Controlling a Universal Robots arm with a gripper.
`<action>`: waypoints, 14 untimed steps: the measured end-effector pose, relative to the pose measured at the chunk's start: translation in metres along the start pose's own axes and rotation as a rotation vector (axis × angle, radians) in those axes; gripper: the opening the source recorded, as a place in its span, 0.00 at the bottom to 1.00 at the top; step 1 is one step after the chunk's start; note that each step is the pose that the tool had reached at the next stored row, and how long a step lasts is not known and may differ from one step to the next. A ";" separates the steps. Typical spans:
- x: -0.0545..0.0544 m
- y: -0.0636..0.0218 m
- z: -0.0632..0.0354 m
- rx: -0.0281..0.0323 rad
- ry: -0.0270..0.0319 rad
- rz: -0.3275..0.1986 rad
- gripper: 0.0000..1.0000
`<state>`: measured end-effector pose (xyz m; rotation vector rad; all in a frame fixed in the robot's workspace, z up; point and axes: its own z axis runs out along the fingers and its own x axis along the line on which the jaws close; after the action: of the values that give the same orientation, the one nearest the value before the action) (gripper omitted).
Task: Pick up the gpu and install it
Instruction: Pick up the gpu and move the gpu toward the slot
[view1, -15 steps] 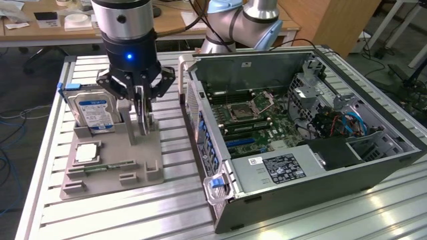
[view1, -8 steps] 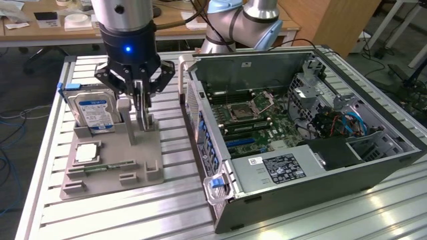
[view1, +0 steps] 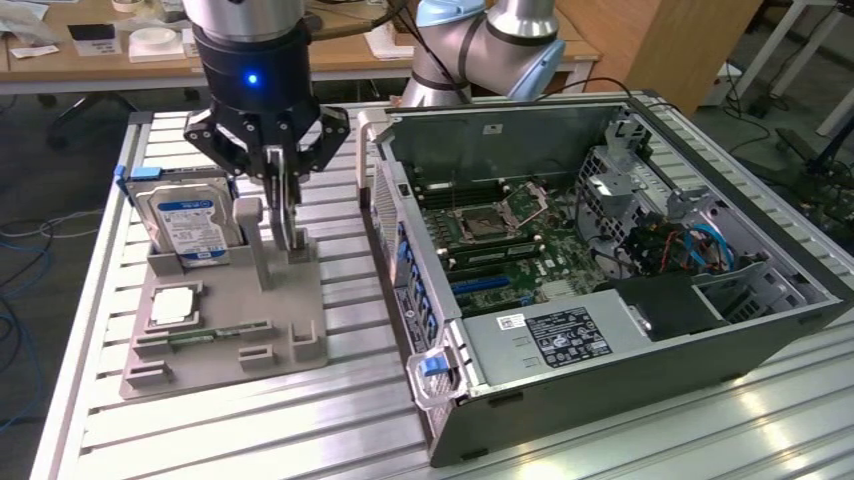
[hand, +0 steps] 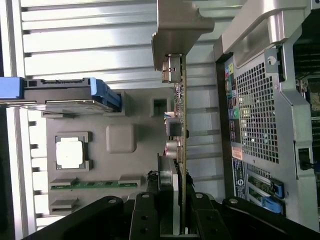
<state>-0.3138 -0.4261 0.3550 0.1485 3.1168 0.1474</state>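
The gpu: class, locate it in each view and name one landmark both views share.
Exterior view: the gpu stands upright, edge-on, in the gripper, at the grey holder on that view's left.
Wrist view: the gpu runs edge-on between the holder and the computer case.
Shared landmark: the CPU in the holder.

Dull metal bracket (hand: 175, 25) on gpu (hand: 180, 135)

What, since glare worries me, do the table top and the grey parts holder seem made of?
Table top: ribbed metal, likely aluminium, bright with sheen and reflections. Parts holder: matte grey, no glints, probably plastic.
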 end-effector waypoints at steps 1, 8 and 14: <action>0.000 0.0002 -0.0018 -0.0004 0.0000 0.000 0.28; 0.000 0.0017 -0.0181 -0.0008 0.0000 0.000 0.28; 0.000 0.0025 -0.0271 -0.0010 0.0001 0.000 0.28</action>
<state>-0.3138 -0.4262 0.3823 0.1483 3.1167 0.1490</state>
